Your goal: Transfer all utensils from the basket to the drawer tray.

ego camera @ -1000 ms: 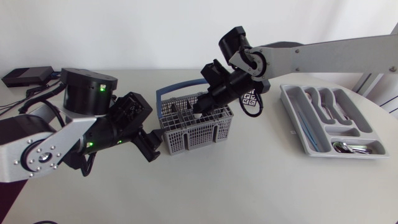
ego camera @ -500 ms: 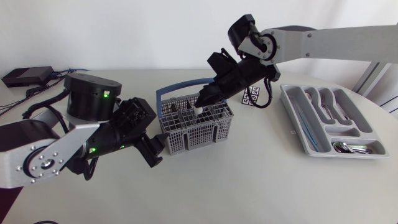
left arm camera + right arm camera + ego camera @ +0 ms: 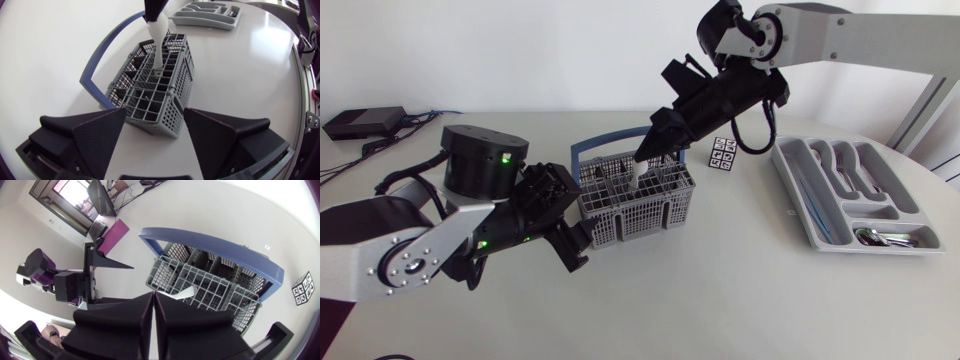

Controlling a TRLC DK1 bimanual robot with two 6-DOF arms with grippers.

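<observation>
Raised since a second ago, the right gripper (image 3: pixel 647 150) pinches a white utensil (image 3: pixel 634 178) partly out of the grey mesh basket (image 3: pixel 645 215); the drawer tray (image 3: pixel 786 170), holding metal cutlery (image 3: pixel 880 237), lies well apart. Left wrist: the left gripper (image 3: pixel 155 117), spread, faces the basket's corner. Right wrist: wedge fingers (image 3: pixel 125 315) pressed onto the utensil's flat handle.

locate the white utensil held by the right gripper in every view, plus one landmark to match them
Head view: the white utensil hangs from the right gripper, its lower end inside the grey basket.
Left wrist view: white utensil stands up out of the basket's middle, ahead of the open left gripper.
Right wrist view: a white sliver just past the shut fingertips.
Shared landmark: the basket's blue handle.
</observation>
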